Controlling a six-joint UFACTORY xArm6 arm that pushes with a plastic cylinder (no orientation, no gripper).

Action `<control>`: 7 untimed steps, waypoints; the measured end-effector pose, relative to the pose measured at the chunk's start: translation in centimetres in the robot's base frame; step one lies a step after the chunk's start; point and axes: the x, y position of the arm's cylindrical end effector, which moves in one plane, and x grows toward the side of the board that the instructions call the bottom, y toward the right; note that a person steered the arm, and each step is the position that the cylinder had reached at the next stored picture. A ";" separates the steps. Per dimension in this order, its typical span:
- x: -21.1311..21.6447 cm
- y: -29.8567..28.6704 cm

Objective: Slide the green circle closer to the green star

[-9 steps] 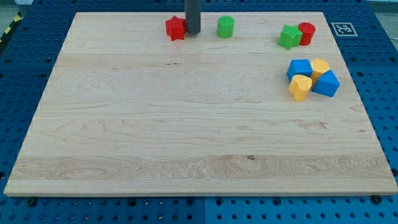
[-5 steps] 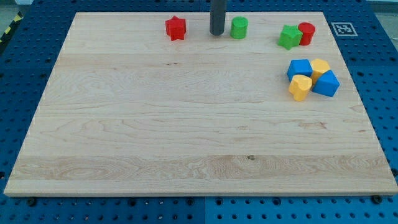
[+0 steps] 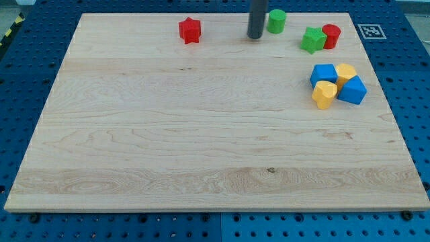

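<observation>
The green circle point(image 3: 276, 21) stands near the board's top edge, right of centre. The green star point(image 3: 312, 39) lies to its right and a little lower, touching a red circle point(image 3: 330, 35) on its right side. My tip point(image 3: 254, 36) is on the board just left of and slightly below the green circle, very close to it; contact cannot be made out. The dark rod rises out of the view's top.
A red star point(image 3: 190, 30) lies left of my tip near the top edge. At the right, a cluster holds a blue cube point(image 3: 323, 74), a yellow block point(image 3: 346, 72), a yellow heart point(image 3: 324, 94) and another blue block point(image 3: 353, 90).
My tip has moved right from beside the red star, and the green circle has slid right and slightly up, closer to the green star. Other blocks have not moved.
</observation>
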 end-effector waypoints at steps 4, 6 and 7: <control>-5.5 13.4; -6.6 5.9; -4.9 3.1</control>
